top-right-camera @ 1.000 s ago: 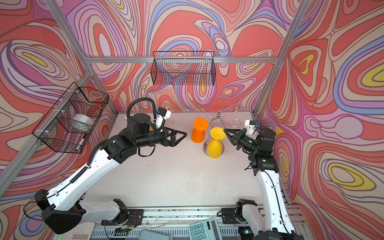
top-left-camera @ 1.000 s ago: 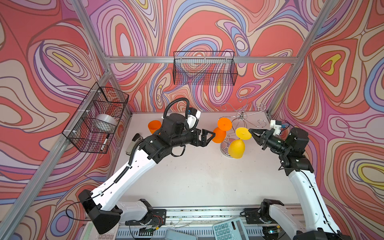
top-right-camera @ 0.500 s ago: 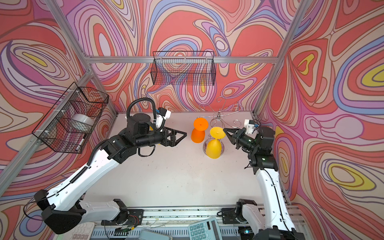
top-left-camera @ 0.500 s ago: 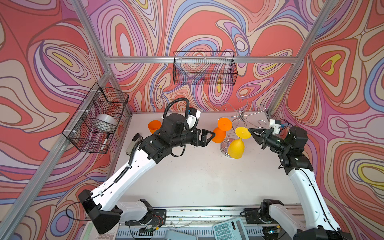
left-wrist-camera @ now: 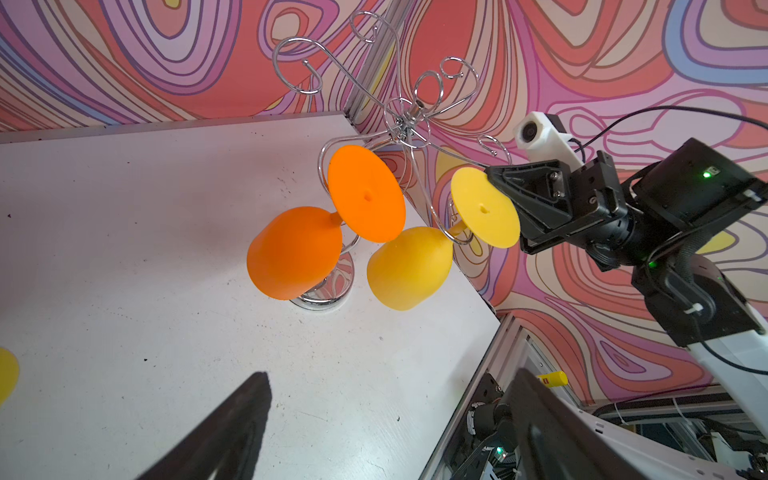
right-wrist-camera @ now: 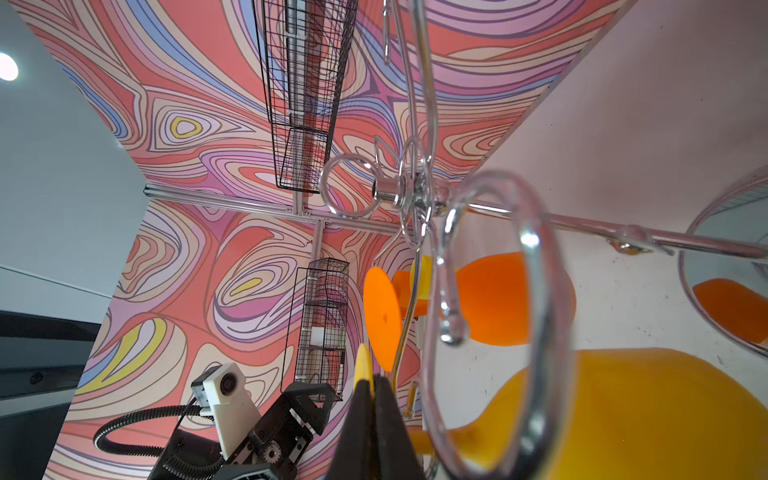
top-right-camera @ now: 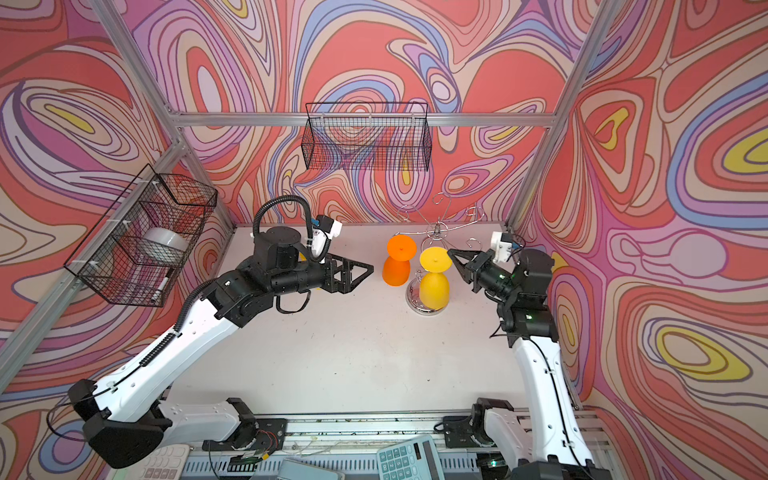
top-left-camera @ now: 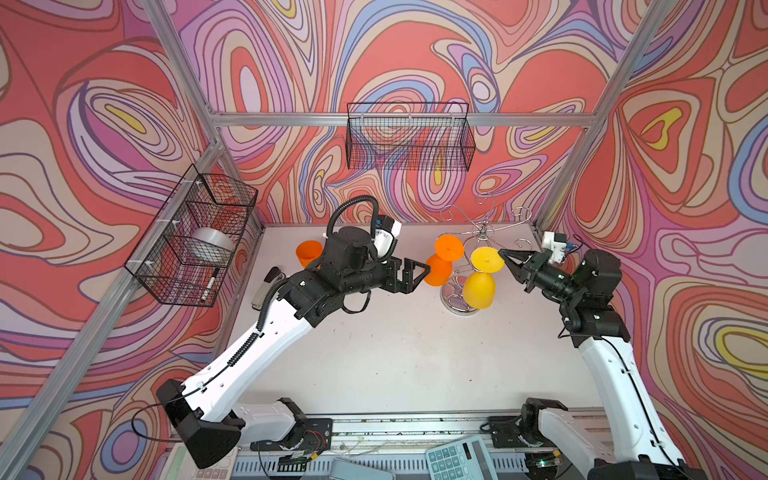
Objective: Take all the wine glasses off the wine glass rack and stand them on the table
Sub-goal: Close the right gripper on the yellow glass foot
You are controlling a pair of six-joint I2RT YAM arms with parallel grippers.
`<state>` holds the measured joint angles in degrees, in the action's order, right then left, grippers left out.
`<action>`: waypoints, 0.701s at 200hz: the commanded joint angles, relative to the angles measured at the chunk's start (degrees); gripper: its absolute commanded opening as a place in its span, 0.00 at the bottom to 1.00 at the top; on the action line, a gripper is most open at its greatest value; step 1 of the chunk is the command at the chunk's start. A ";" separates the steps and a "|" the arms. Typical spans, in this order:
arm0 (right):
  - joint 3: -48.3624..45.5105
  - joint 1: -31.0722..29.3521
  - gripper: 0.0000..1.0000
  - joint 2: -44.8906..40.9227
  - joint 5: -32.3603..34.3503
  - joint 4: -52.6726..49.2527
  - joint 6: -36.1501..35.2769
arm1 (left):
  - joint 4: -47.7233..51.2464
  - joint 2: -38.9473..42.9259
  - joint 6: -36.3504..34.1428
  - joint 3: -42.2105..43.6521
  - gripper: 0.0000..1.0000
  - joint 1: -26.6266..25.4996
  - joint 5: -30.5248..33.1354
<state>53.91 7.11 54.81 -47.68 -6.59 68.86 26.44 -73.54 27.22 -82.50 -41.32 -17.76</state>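
Swirl-printed walls in red, pink and lilac enclose a matt white tabletop (top-left-camera: 395,353) flecked with small dark specks. At about 1 o'clock on this surface in both top views stands the wine glass rack (top-left-camera: 483,229), a shiny chrome wire stand with a twisted stem, curled hook arms and a round mirror-like base.

Two smooth, opaque plastic wine glasses hang from it bowl-down. The yellow wine glass (top-left-camera: 478,289) is at 5 o'clock of the rack's hub and the orange wine glass (top-left-camera: 437,270) at 8 o'clock. Each has a rounded bowl, a short stem and a flat disc foot.

The right hand (top-left-camera: 503,254), reaching in from 3 o'clock, is pressed together on the rim of the yellow foot disc; the right wrist view shows the disc's thin edge pinched between the black fingertips. The left hand (top-left-camera: 417,272) is spread wide and empty, at 9 o'clock of the orange bowl; it does not touch the bowl.

Progress, as judged: the grip is made, but the yellow stem sits in its wire hook. Sliding it out of the hook remains.
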 commanded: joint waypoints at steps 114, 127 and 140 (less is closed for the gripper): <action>0.23 -6.27 0.00 2.02 6.65 5.12 0.44 | 0.28 1.02 -0.76 -1.44 0.90 -0.25 0.05; 0.14 -6.82 0.00 2.14 7.82 6.04 0.49 | 0.31 1.27 -0.78 -1.30 0.90 -0.25 0.10; 0.36 -7.11 0.00 2.32 9.06 6.32 0.41 | 0.62 1.46 -0.85 -1.24 0.90 -0.25 0.24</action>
<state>53.91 0.84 56.90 -41.85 -3.11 69.45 26.50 -73.52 27.20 -82.52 -41.32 -17.76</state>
